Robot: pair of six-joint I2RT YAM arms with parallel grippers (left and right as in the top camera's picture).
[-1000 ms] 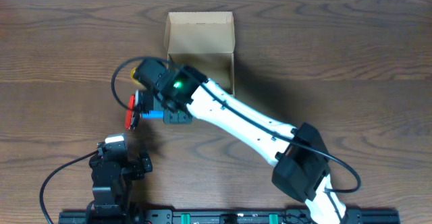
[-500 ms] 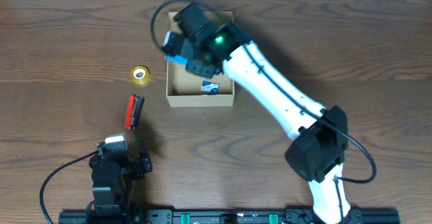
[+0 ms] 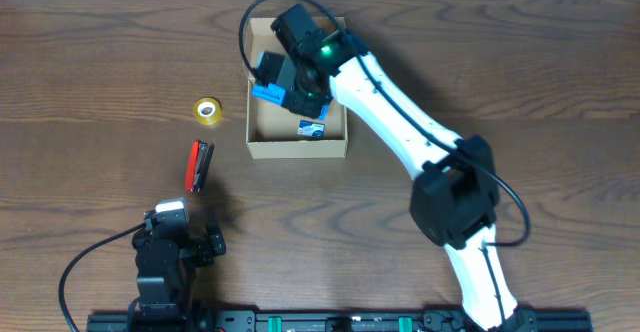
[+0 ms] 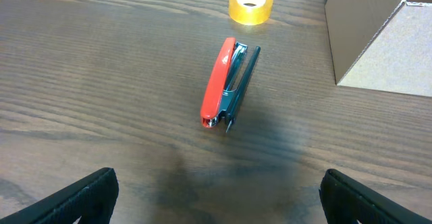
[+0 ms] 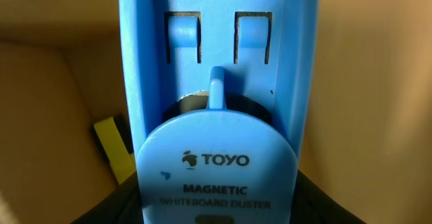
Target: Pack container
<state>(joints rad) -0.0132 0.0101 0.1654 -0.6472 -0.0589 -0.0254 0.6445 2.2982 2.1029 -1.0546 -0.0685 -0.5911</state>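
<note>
The tan cardboard container (image 3: 297,149) stands open at the table's far middle. Its corner shows in the left wrist view (image 4: 378,42). My right gripper (image 3: 283,84) is over the box's inside, shut on a blue magnetic whiteboard duster (image 3: 272,94), which fills the right wrist view (image 5: 217,102). A small blue-and-white item (image 3: 311,128) lies in the box, and a yellow piece (image 5: 113,146) shows on its floor. My left gripper (image 4: 216,200) is open and empty near the front left, in front of a red stapler (image 4: 226,82) (image 3: 199,165).
A yellow tape roll (image 3: 207,109) lies left of the box; it also shows in the left wrist view (image 4: 250,5). Cables loop from both arms. The wooden table (image 3: 520,92) reaches to the far edge.
My right arm carried the blue duster from beside the stapler up and right to the box, and now holds it lower inside the box. The left arm has not moved.
</note>
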